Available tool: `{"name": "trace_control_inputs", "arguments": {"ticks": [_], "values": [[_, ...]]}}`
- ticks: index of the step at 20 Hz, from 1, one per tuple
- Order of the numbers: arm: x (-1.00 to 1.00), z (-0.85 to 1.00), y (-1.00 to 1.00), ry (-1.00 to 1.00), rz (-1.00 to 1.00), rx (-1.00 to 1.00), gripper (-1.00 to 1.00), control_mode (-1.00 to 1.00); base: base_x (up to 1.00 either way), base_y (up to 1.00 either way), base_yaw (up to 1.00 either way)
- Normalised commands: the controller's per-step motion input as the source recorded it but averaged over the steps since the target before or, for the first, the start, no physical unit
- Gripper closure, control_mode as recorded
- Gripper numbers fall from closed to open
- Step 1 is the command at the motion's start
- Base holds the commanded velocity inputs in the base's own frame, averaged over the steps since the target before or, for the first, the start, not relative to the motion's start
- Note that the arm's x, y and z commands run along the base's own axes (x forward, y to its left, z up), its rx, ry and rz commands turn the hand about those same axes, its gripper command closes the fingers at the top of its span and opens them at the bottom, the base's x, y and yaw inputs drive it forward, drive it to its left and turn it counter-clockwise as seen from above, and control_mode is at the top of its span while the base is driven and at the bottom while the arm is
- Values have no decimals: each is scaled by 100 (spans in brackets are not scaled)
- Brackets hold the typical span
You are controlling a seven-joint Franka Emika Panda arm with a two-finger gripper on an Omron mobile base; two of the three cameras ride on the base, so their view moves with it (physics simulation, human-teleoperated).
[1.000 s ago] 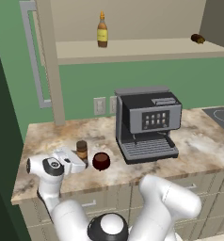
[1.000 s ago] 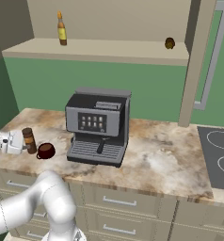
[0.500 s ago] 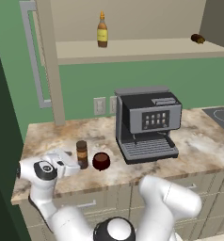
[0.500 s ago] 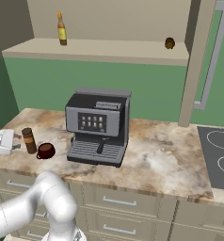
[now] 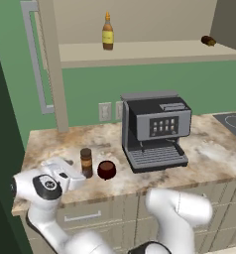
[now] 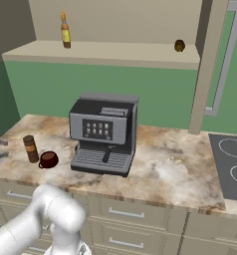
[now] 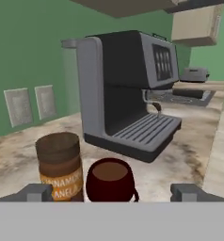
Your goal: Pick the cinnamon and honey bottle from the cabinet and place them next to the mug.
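You see the gripper (image 7: 111,192) with its jaws wide apart and holding nothing; in the hand view the cinnamon (image 7: 60,165) stands upright at 7 o'clock, just beside the mug (image 7: 109,180) at 6 o'clock; both are on the counter (image 5: 214,149), near the coffee machine (image 5: 154,130); the honey bottle (image 5: 107,32) stands upright on the cabinet (image 5: 140,52) shelf, at 12 o'clock in the left base view.

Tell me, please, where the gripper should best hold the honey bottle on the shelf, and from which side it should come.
Probably the honey bottle's labelled body, below the narrow neck, approached level from the open front of the cabinet. It stands upright set back from the shelf's front edge with nothing close beside it, so the open gripper could close across its slim width.
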Motion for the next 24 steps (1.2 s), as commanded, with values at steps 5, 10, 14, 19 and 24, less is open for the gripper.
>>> {"name": "trace_control_inputs", "arguments": {"ticks": [5,10,14,19,24], "values": [[-75,93,-66,-8,28,7,-100,-100,0,0,0],[-59,96,-88,0,32,6,-100,-100,0,0,0],[-41,97,-100,0,38,5,-100,-100,0,0,0],[-29,82,-100,0,43,7,-100,-100,0,0,0],[-17,80,-86,1,48,4,-100,-100,0,0,0]]}}
